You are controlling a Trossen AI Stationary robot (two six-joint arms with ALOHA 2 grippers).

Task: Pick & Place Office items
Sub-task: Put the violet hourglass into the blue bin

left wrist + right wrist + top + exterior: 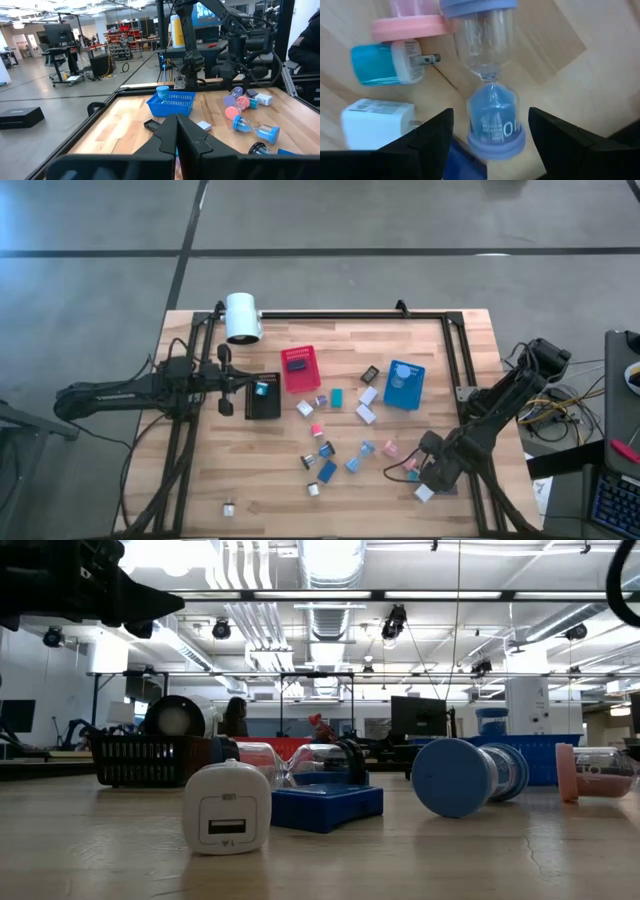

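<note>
The right claw [490, 145] hangs spread wide over the desk's [260, 490] near right part, its fingers either side of a blue hourglass [492, 115] lying there, not gripping it. A teal plug [387, 62] and white charger [375, 125] lie just beside. The left claw [226, 383] is clenched empty above the black bin [264, 402] at far left.
</note>
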